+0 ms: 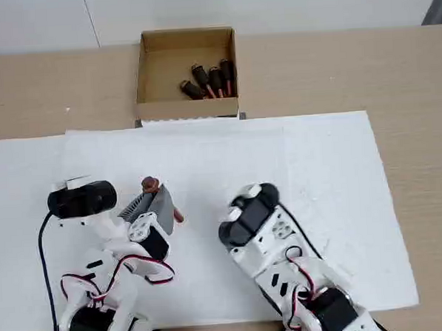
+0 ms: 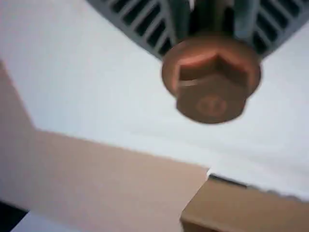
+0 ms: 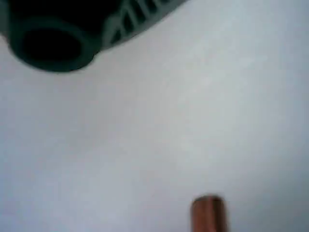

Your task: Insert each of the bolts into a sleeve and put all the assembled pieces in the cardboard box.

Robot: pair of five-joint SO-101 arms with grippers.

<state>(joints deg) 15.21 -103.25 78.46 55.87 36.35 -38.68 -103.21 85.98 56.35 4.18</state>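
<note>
Left gripper (image 1: 153, 204) is gripping a copper bolt (image 1: 150, 185) by the shank, just under the hex head. The head is pointing toward the far side and the shank tip is poking out toward the near right. All of that is sitting over the white paper (image 1: 318, 175), a bit left of centre.

My right gripper (image 3: 82, 21) is gripping a dark sleeve (image 3: 48, 44), holding it up off the paper with its open end facing the wrist camera. The bolt's tip is showing in that same view, apart from the sleeve and not in it.

The box (image 1: 138, 73) is sitting on the tabletop (image 1: 409, 74) at the paper's far edge. Four assembled pieces (image 1: 209, 81) are lying side by side in its right half.
</note>
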